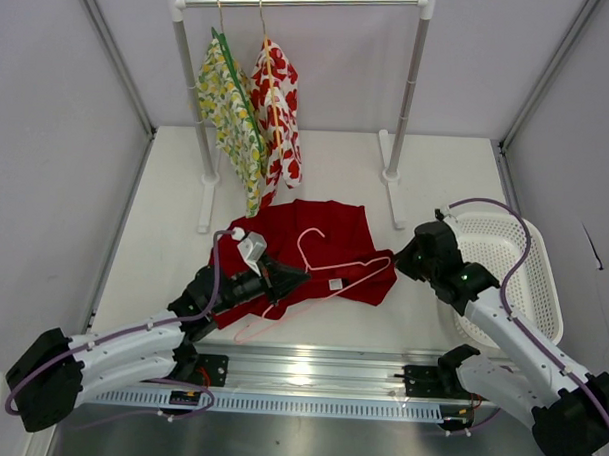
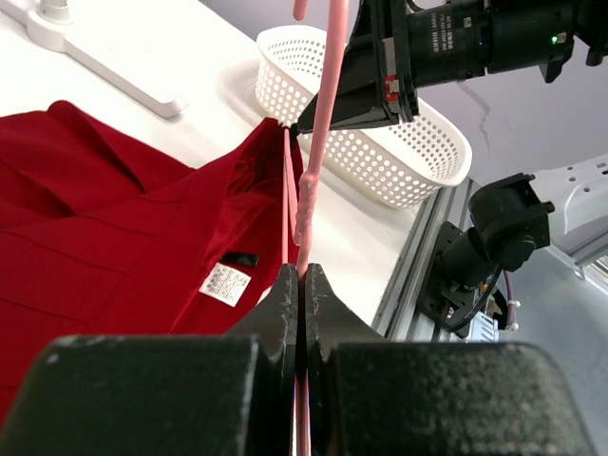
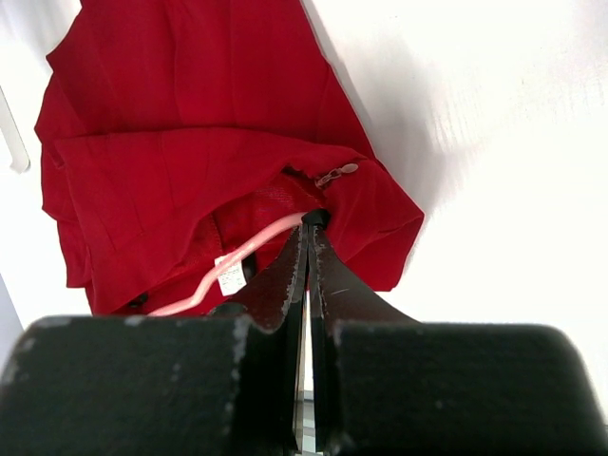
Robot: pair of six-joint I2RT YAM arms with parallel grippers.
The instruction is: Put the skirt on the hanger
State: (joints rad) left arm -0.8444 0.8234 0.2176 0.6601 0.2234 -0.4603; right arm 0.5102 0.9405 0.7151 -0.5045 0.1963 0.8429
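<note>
The deep-red skirt [image 1: 330,227] lies spread on the white table in front of the rack. The pale pink hanger [image 1: 335,270] lies across its near part, hook pointing to the rack. My left gripper [image 1: 299,277] is shut on the hanger's wire [image 2: 318,142], which runs up from between its jaws [image 2: 302,274]. My right gripper [image 1: 395,259] is shut at the skirt's right edge, where the cloth [image 2: 271,152] rises to its tip [image 2: 308,125]. In the right wrist view the hanger [image 3: 237,260] slips into the skirt's opening [image 3: 190,142] beside the closed tips [image 3: 311,221].
A clothes rack [image 1: 302,2] stands at the back with a yellow-green floral garment [image 1: 231,115] and a white garment with red flowers [image 1: 279,112]. A white perforated basket [image 1: 531,286] sits at the right, close to my right arm. The arms' metal rail [image 1: 310,364] lines the near edge.
</note>
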